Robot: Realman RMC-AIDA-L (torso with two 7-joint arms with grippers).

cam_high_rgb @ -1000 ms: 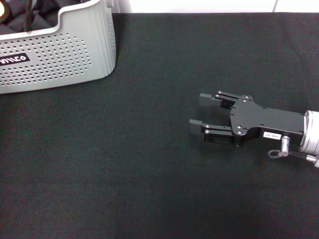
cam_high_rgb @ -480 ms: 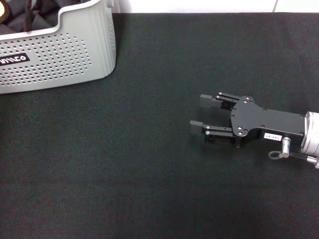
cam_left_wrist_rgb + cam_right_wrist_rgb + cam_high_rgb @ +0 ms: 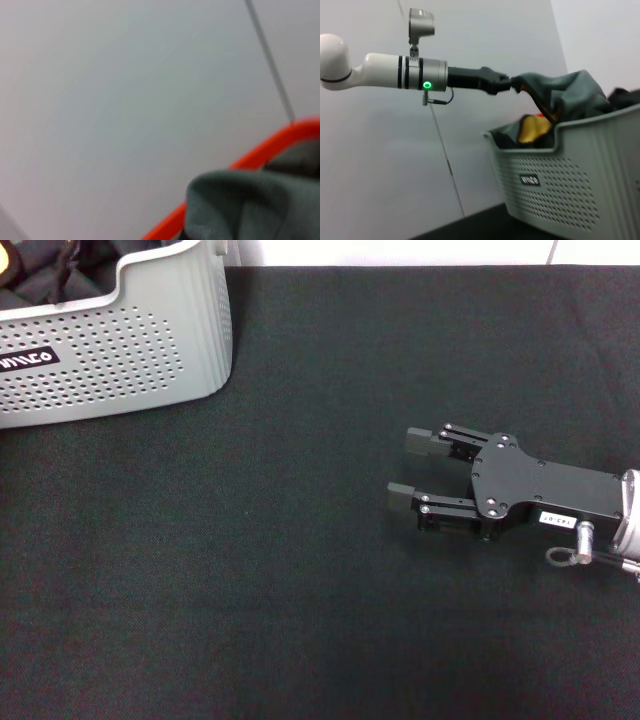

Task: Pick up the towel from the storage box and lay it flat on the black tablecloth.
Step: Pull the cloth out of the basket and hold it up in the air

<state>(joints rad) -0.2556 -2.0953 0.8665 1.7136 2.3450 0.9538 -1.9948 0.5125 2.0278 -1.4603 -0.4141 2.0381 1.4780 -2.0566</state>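
Even, diffuse illumination in head view; no hard shadows on matte black tablecloth (image 3: pixel 300 570), faint sheen on storage box (image 3: pixel 190 330) rim. Left wrist view heavily defocused, towel (image 3: pixel 250 205) fold a soft blur. Right wrist view sharper, bright against pale wall.

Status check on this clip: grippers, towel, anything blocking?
Left gripper shut on towel, lifting it above the box. Right gripper open, idle over the black tablecloth. Nothing seen blocking.
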